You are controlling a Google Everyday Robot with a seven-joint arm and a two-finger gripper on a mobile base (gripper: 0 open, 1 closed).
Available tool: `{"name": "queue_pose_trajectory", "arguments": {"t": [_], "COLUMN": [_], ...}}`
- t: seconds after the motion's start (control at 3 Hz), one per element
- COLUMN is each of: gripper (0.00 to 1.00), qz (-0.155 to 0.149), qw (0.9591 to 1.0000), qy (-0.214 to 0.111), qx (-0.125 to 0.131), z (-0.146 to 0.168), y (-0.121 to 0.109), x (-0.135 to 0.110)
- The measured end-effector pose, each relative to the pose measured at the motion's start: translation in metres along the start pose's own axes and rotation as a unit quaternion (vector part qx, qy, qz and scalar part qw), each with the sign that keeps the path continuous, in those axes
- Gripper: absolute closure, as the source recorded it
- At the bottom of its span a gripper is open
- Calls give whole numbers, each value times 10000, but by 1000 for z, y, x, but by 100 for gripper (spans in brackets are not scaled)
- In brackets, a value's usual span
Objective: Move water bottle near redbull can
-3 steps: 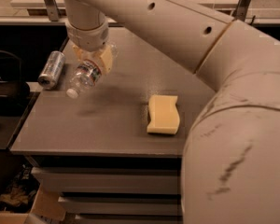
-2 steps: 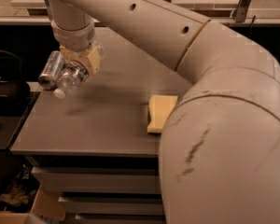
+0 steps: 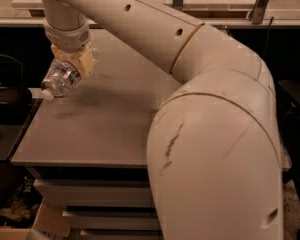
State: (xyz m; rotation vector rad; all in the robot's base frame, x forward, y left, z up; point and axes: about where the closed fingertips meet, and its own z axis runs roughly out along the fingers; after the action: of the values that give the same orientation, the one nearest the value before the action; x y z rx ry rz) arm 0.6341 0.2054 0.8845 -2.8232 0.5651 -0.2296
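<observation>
I see the end effector point(image 3: 74, 64) at the far left edge of the bench point(image 3: 105, 129), closed around the water bottle point(image 3: 59, 81). The bottle is held tilted, its white cap pointing out past the bench's left edge.

The tool point(image 3: 74, 64) is held above the counter's point(image 3: 105, 129) far left edge, clamped around the tilted water bottle point(image 3: 59, 80). The right side is blocked by the bulky robot arm point(image 3: 215, 159). Open surface is left at front left.
</observation>
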Motion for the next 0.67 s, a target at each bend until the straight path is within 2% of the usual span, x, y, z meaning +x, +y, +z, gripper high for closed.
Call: {"name": "queue_pose_trajectory", "arguments": {"t": [0.33, 0.67], "gripper": [59, 35], "qz": [50, 39], "qw": [9999, 9999], "qy": [-5, 22], "qx": [118, 130], "z": [3, 8], "y": [-9, -12], "x": [5, 10]}}
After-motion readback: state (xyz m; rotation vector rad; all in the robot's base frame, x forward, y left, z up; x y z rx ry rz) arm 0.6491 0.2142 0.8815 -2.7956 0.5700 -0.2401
